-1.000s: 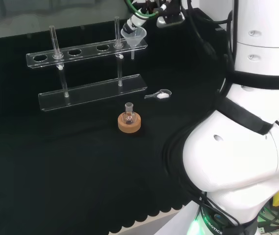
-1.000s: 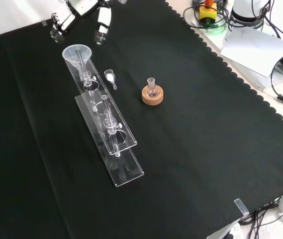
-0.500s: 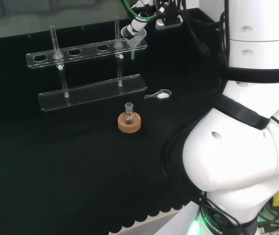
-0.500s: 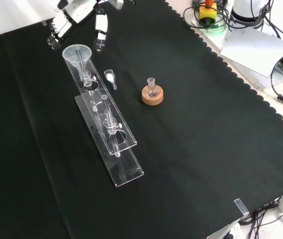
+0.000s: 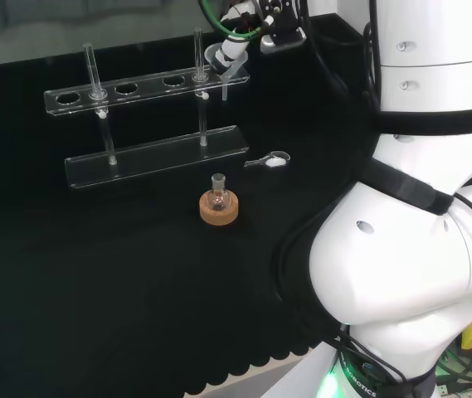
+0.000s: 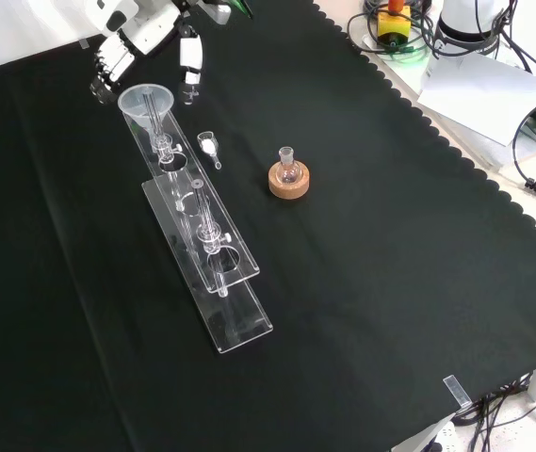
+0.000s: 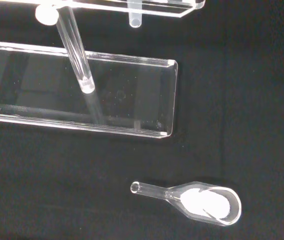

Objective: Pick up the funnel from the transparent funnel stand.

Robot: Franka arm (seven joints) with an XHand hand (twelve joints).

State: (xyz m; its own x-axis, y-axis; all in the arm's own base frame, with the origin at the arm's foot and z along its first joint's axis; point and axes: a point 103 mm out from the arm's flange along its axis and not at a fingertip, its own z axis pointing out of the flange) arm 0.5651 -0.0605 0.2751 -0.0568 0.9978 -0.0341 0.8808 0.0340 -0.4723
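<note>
The clear funnel (image 6: pixel 145 102) sits in the end hole of the transparent stand (image 6: pixel 213 266), its stem hanging through the upper bar. In the head view the funnel (image 5: pixel 226 73) is at the right end of the stand's upper bar (image 5: pixel 128 89), partly behind a finger. The hand (image 6: pixel 145 26) hovers just beyond the funnel, open, with one finger (image 6: pixel 189 58) and another (image 6: pixel 105 72) spread to either side of the rim. Whether they touch it I cannot tell. The wrist view shows the funnel's stem tip (image 7: pixel 135 20) just below the stand's upper bar.
A small round flask on a cork ring (image 6: pixel 289 176) stands right of the stand in the front view. A glass scoop with white powder (image 6: pixel 209 147) lies between them, close to the funnel end; it is the scoop (image 7: pixel 204 202) in the wrist view. White arm links (image 5: pixel 418 249) fill the head view's right.
The hand has come down and closer to the funnel, its fingers now level with the rim on both sides. The funnel, stand, flask and scoop have not moved.
</note>
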